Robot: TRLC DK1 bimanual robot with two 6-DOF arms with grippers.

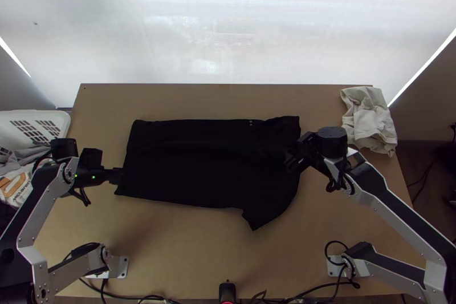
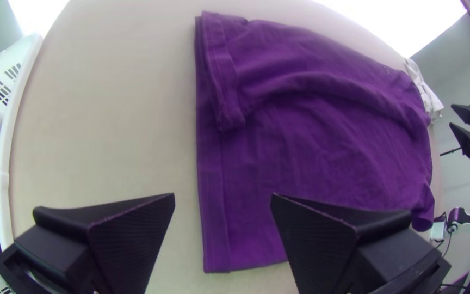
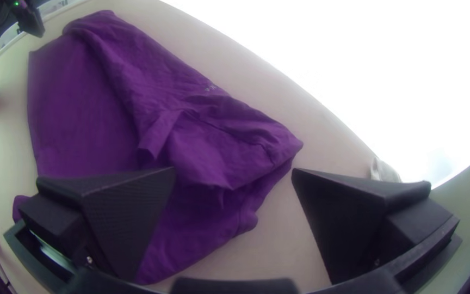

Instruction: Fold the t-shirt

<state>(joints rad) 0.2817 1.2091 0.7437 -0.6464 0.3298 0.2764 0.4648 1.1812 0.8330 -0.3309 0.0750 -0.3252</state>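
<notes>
The dark t-shirt (image 1: 199, 161) lies across the table, its far side partly folded over lengthwise, with one sleeve sticking out toward the near edge. At its left end, over the hem, is my left gripper (image 1: 117, 175). The right gripper (image 1: 293, 153) is over the shirt's right end. In the left wrist view, my left gripper (image 2: 223, 198) stands open above the hem of the t-shirt (image 2: 322, 147), holding nothing. In the right wrist view, my right gripper (image 3: 234, 173) is open too, with the rumpled end of the t-shirt (image 3: 202, 141) beneath and between its fingers.
A pale crumpled cloth (image 1: 369, 118) lies at the table's far right corner. A white basket (image 1: 40, 124) holding clothes stands at the left edge. Cables and a small black device (image 1: 227, 292) are at the near edge. Bare tabletop (image 1: 188, 241) extends in front of the shirt.
</notes>
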